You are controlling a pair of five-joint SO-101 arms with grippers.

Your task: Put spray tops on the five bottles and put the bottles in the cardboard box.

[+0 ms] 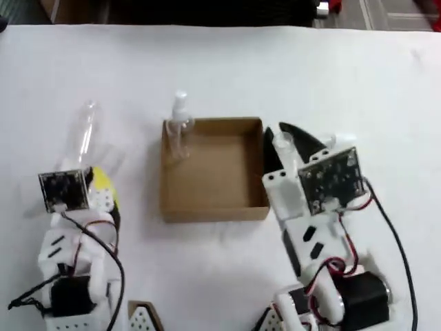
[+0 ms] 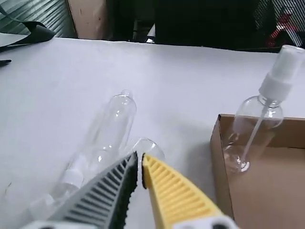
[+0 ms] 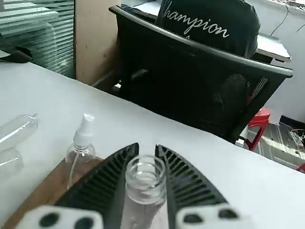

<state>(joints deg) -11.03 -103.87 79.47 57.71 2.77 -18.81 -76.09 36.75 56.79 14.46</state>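
So, the right claw (image 3: 147, 149) pinches an uncapped bottle (image 3: 145, 177) just below its neck. The bottle is upright with its mouth up, presumably so a spray top can go straight on. In the high view it sits just outside the right wall of the box (image 1: 213, 210). One capped bottle (image 1: 179, 134) already stands in the box's far left corner, likely tucked there to leave room for the rest. The left claw (image 2: 139, 164) hangs with its fingers pressed almost together and nothing between them. It is just over two bare bottles (image 2: 112, 121) lying on the bench (image 2: 190, 76) left of the box. A white piece (image 2: 71, 177) beside them may be a spray top, though it is too blurred to tell. Most of the task seems left.
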